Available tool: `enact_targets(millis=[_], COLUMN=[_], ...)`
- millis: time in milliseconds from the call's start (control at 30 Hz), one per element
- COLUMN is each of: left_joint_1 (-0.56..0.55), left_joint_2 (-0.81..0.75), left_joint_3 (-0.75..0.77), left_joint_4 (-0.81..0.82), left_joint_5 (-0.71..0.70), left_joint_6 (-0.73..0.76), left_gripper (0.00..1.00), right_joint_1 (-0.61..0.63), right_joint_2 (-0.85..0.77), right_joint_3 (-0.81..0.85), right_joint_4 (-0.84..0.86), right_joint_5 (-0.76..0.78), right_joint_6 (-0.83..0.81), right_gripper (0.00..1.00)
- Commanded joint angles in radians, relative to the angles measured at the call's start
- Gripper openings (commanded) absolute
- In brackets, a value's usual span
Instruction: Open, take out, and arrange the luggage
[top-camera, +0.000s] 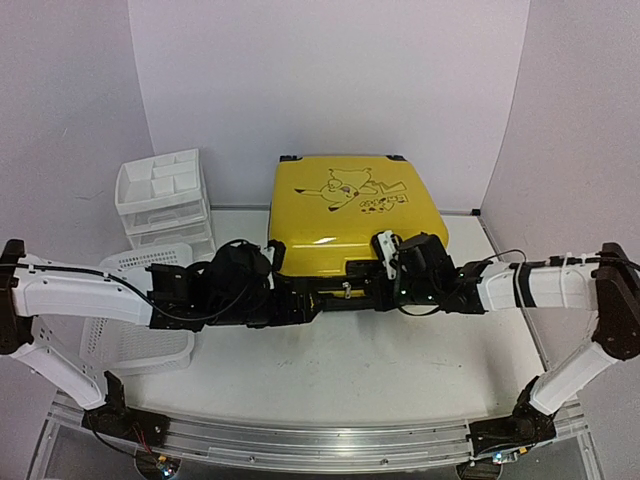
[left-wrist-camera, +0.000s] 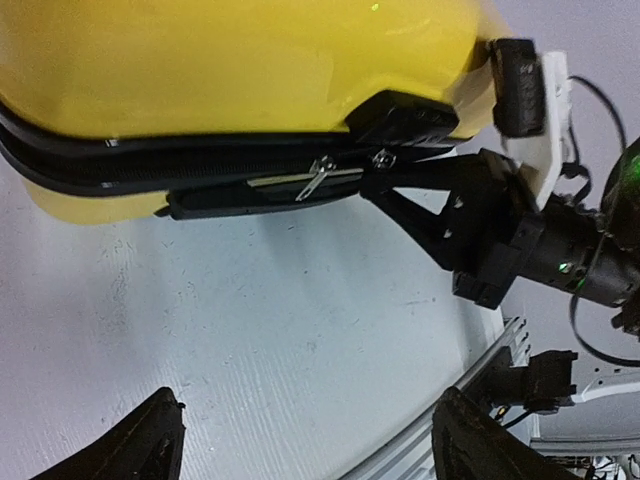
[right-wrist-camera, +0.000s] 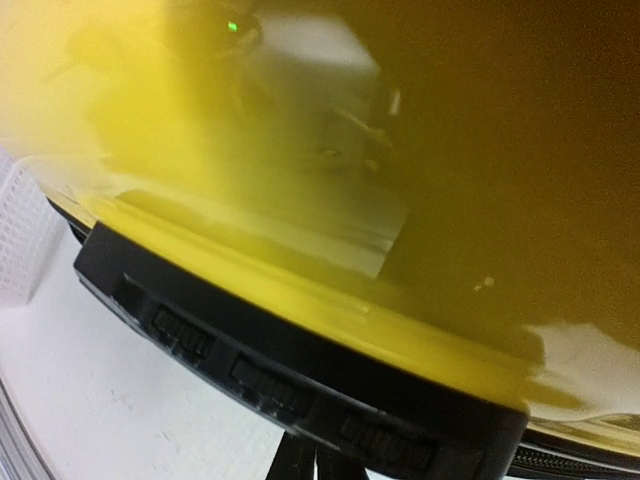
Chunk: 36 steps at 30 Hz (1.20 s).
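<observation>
Your left fingers (left-wrist-camera: 150, 440) stand wide apart with nothing between them, hovering over bare counter (left-wrist-camera: 250, 320) just in front of the luggage (top-camera: 345, 215). Your right fingers (left-wrist-camera: 420, 205) are closed to a point, and that point sits on the black zipper band (left-wrist-camera: 150, 165) along the near side of the case, right beside a small metal pull (left-wrist-camera: 318, 180). You cannot tell from these views whether the pull is actually pinched or only touched.

The luggage lies flat in the middle of the counter with its printed yellow shell facing up. Both arms reach in toward its front edge. Along the stretch you can see, the two shells meet and the zipper band looks closed. No lining or contents show.

By that reading you are at the very start. The unzipping is at most just begun, the lid has not been lifted, and nothing has been taken out or arranged. The white mesh basket (top-camera: 140, 340) and the white drawer unit (top-camera: 165, 195) wait to the left of the case.
</observation>
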Motion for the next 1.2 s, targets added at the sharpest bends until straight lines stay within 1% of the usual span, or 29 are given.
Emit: enact_targets(millis=[0,33,67,133,167,233,400,500,533,700,800,933,1033,1167], left_joint_1=[0.033,0.052,0.073,0.114,0.131,0.151,0.167,0.167,0.167,0.163,0.157,0.113,0.108,0.082], left_joint_2=[0.061,0.076,0.094,0.133,0.157,0.220,0.385,0.492,0.516,0.584,0.602,0.609,0.634,0.638], left_joint_3=[-0.055,-0.070,-0.090,-0.150,-0.180,-0.210,-0.214,-0.196,-0.192,-0.192,-0.184,-0.179,-0.173,-0.189], left_joint_4=[0.176,0.223,0.284,0.467,0.555,0.706,1.037,1.183,1.220,1.243,1.250,1.250,1.258,1.260], left_joint_5=[0.051,0.082,0.119,0.170,0.213,0.244,0.232,0.195,0.187,0.052,-0.012,-0.165,-0.219,-0.356], left_joint_6=[-0.196,-0.239,-0.290,-0.380,-0.425,-0.498,-0.638,-0.704,-0.701,-0.711,-0.706,-0.648,-0.638,-0.561], left_gripper=[0.79,0.73,0.70,0.68,0.67,0.67,0.70,0.70,0.70,0.64,0.57,0.58,0.58,0.55], right_joint_1=[0.016,0.023,0.027,0.033,0.034,0.036,0.044,0.051,0.055,0.062,0.071,0.080,0.080,0.082], right_joint_2=[0.071,0.080,0.089,0.093,0.094,0.095,0.092,0.088,0.086,0.085,0.084,0.080,0.076,0.070], right_joint_3=[0.119,0.130,0.137,0.141,0.140,0.139,0.135,0.137,0.138,0.159,0.160,0.155,0.166,0.207], right_joint_4=[0.096,0.094,0.090,0.089,0.088,0.083,0.069,0.053,0.048,0.004,-0.002,-0.001,-0.013,-0.102], right_joint_5=[-0.098,-0.103,-0.104,-0.110,-0.112,-0.111,-0.109,-0.109,-0.109,-0.122,-0.133,-0.116,-0.122,-0.151], right_joint_6=[0.163,0.153,0.145,0.135,0.131,0.125,0.096,0.068,0.060,0.026,0.008,-0.004,-0.030,-0.088], right_gripper=[0.00,0.00,0.00,0.00,0.00,0.00,0.00,0.00,0.00,0.00,0.00,0.00,0.00,0.00])
